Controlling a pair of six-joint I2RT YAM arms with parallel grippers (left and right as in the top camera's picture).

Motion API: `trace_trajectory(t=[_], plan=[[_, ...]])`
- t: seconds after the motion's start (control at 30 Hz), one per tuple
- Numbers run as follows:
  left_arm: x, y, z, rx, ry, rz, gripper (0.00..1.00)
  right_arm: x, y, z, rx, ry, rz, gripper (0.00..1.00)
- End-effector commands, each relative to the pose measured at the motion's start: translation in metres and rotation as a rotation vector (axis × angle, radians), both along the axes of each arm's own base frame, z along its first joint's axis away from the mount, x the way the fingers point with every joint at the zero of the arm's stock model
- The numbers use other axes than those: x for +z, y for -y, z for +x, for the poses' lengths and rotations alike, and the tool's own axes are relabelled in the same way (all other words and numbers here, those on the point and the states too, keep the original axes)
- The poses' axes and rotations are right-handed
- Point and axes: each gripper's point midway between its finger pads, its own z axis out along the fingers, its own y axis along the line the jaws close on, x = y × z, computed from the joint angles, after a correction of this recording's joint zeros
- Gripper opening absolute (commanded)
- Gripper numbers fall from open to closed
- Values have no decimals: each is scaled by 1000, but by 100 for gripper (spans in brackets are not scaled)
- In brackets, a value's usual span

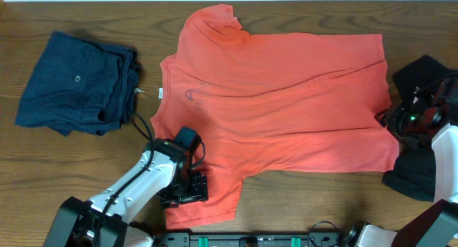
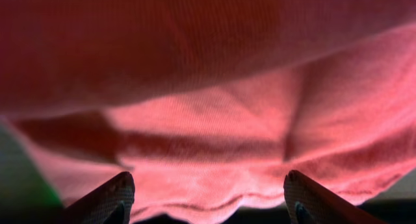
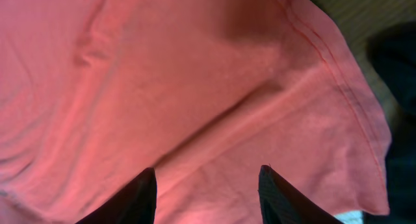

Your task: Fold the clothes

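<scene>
Left pincer (image 2: 208, 178) wide over T-shirt (image 1: 286, 97) sleeve; right pincer (image 3: 207, 172) half-parted at hem.

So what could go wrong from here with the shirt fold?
1. Right tool sits open at the T-shirt hem, beside the black garment; it may pinch both.
2. Left tool is open at the lower sleeve; grabbing only that could drag the shirt askew.
3. Diagonal creases may get folded in.
</scene>
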Motion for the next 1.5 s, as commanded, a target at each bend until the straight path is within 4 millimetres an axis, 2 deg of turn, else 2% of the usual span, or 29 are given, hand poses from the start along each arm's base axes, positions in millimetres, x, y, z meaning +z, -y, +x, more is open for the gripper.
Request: trace_trajectory(t=[0.0,0.17,0.33,0.43,0.53,0.57,0.7,0.8,0.87,1.03,1.27,1.47], plan=[[-6,2,-4,33,-14,-7,78,-3,-2,-3,19,-26,-18,50],[-9,1,-11,27,-28,-7,79,-6,-7,-12,19,-66,2,51],[-19,2,-12,19,-37,-2,77,-6,-7,-13,19,-70,4,52],[-28,2,-16,31,-82,13,63,-6,-7,-13,19,-70,4,52],[-35,3,-19,37,-125,14,54,-6,-7,-13,19,-70,4,52],[-37,4,-19,35,-139,17,43,-6,-7,-13,19,-71,5,52],[-35,6,-18,18,-145,8,21,-7,-8,-15,19,-77,8,52],[-32,6,-16,7,-138,1,11,-7,-8,-15,19,-78,8,52],[-26,8,-13,6,-126,-5,6,-7,-8,-17,18,-86,7,53],[7,17,11,-3,-22,-52,6,-12,-6,-32,-12,-157,2,55],[56,-5,51,42,214,6,6,-37,20,-84,-235,-370,-42,53],[68,-8,58,69,283,-21,6,-74,31,-121,-399,-439,-3,50]])
